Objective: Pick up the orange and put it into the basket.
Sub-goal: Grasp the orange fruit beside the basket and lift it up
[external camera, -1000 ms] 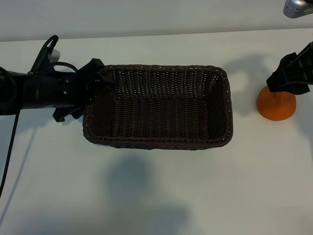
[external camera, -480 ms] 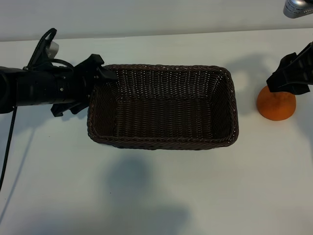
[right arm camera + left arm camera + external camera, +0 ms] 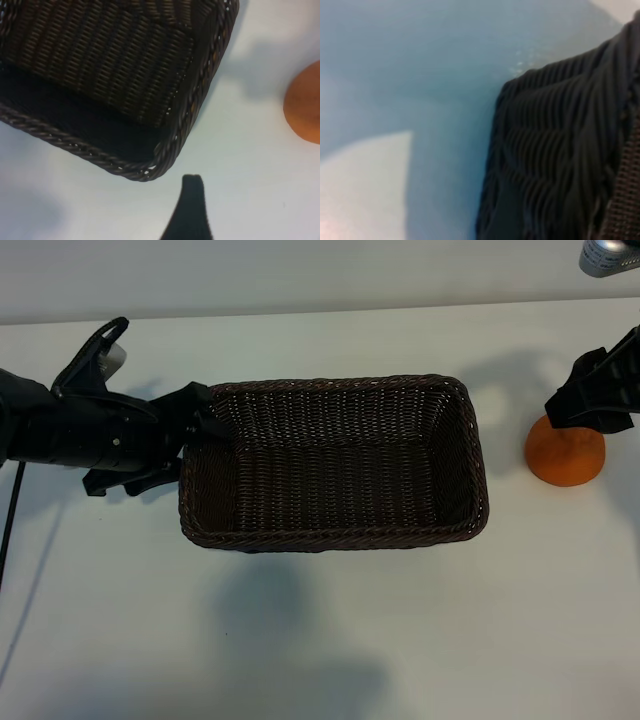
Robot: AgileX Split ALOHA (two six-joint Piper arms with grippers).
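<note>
Orange on the table, well right of the basket, not yet lifted. Probably light and firm, dimpled skin giving fair grip; round, so apt to roll. Best pinched across the widest middle. Right gripper poised high above and behind the fruit, fingers spread, holding nothing. Left gripper at the basket's left end, fingers spread about the rim. Plain pale tabletop, smooth, with plenty of room around.

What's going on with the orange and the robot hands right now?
Left gripper at the basket left rim, jaws wide. Right gripper above the orange, jaws open. Orange on table beside basket. Nothing between them.
</note>
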